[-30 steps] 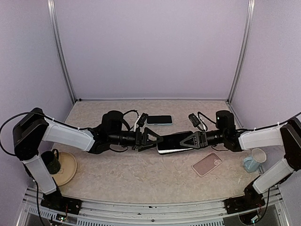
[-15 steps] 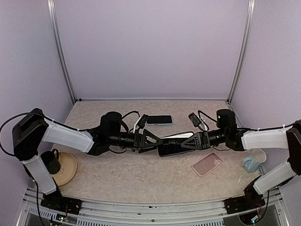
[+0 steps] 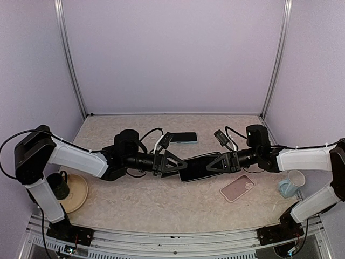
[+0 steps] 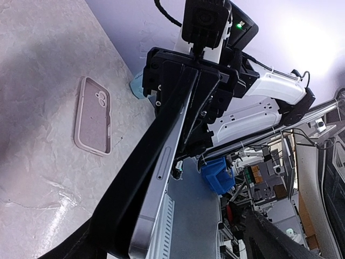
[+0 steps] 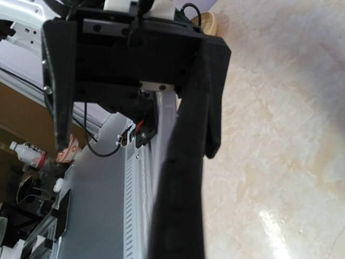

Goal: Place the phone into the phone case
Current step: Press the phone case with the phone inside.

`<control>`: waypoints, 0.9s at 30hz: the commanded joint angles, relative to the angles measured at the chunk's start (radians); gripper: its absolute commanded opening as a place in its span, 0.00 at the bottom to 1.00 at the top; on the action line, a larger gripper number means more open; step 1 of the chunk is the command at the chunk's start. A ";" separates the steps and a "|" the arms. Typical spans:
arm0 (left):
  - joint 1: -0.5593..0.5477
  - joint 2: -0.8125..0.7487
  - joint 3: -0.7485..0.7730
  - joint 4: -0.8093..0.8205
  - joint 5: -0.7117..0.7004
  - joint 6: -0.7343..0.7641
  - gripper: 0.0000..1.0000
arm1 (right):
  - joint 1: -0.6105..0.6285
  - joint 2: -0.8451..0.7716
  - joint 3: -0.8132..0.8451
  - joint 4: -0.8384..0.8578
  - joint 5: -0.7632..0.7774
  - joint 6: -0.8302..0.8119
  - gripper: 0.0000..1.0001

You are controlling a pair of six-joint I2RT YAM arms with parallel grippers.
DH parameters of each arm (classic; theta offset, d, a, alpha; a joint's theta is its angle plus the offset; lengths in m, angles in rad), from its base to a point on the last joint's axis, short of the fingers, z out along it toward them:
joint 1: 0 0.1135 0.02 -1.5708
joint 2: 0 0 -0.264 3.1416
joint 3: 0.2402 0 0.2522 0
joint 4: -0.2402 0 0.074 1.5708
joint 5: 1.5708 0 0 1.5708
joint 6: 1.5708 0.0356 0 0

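Note:
A black phone [image 3: 195,166] with a silver edge hangs above the table's middle, tilted, between my two grippers. My right gripper [image 3: 215,163] is shut on its right end; in the left wrist view it [image 4: 188,86] clamps the far end of the phone [image 4: 159,172]. My left gripper [image 3: 171,163] is open: in the right wrist view its fingers [image 5: 58,81] stand wide apart and the phone [image 5: 180,205] lies against one of them. The empty pink phone case [image 3: 237,188] lies face up on the table, right of and nearer than the phone, also in the left wrist view [image 4: 94,114].
A second phone in a light blue case [image 3: 182,137] lies behind the grippers. A dark mug [image 3: 58,186] stands on a tan plate [image 3: 80,195] at the near left. A pale cup [image 3: 291,183] stands at the near right. Walls enclose three sides.
Both grippers and the phone have shifted slightly. The phone has turned more onto its edge, and its left end sits a little lower than before.

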 commanded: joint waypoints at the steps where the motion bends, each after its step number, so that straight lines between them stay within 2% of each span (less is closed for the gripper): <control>1: -0.004 -0.013 -0.005 0.062 0.028 -0.017 0.83 | 0.014 -0.035 0.035 0.022 -0.018 -0.026 0.04; 8: -0.001 0.015 0.009 0.117 0.032 -0.066 0.75 | 0.033 -0.027 0.038 0.021 -0.026 -0.033 0.04; 19: 0.001 0.021 0.004 0.139 0.031 -0.078 0.55 | 0.044 -0.031 0.030 0.024 -0.020 -0.040 0.06; 27: -0.001 0.035 0.000 0.161 0.029 -0.090 0.44 | 0.047 -0.032 0.026 0.027 -0.017 -0.036 0.06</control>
